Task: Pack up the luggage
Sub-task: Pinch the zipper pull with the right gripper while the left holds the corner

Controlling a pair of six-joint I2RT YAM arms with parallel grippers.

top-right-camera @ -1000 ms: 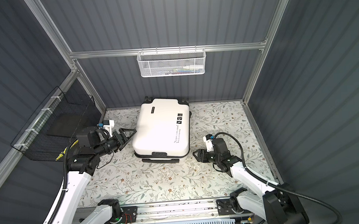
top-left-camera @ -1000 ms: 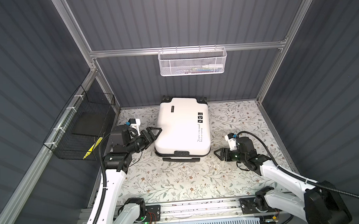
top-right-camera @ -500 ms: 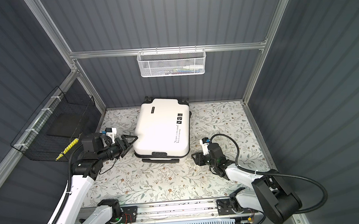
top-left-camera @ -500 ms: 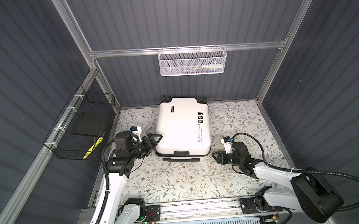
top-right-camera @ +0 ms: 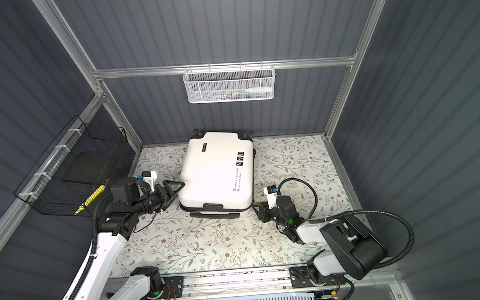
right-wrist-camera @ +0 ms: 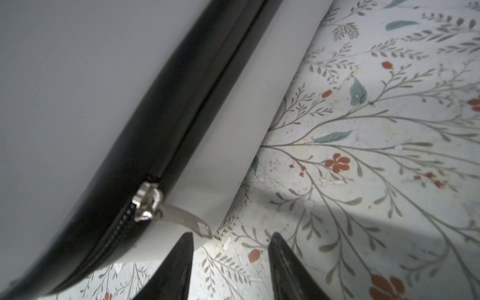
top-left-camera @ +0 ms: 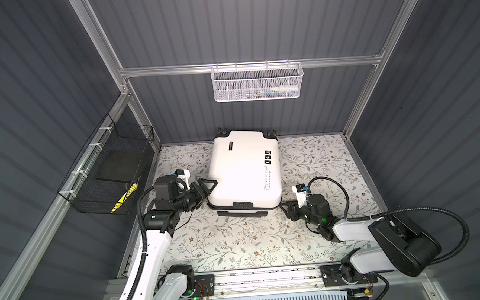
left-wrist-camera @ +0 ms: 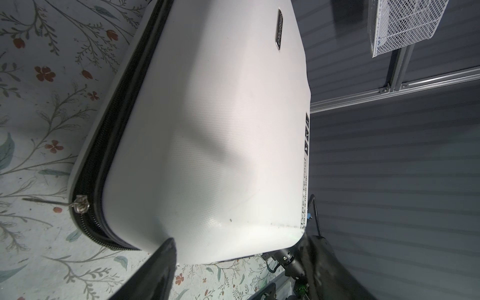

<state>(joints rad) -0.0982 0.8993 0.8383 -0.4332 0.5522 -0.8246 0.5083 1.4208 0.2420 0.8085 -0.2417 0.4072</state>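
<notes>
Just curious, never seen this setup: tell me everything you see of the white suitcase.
The suitcase is a small white hard shell, lying flat, lid up, on the flowered mat by the back wall. Black wheels face the wall; a black handle faces the front. Black script and square icons mark its top. A black zipper band rings its side, with metal pulls. The left claw straddles a near corner; contact is unclear.

I see dark grey ribbed walls (top-left-camera: 241,29) on three sides, framed by aluminium rails (top-left-camera: 172,70). A white mesh basket (top-left-camera: 258,84) hangs on the back rail, a black wire basket (top-left-camera: 107,177) on the left wall. The table (top-left-camera: 238,241) has a floral print.
</notes>
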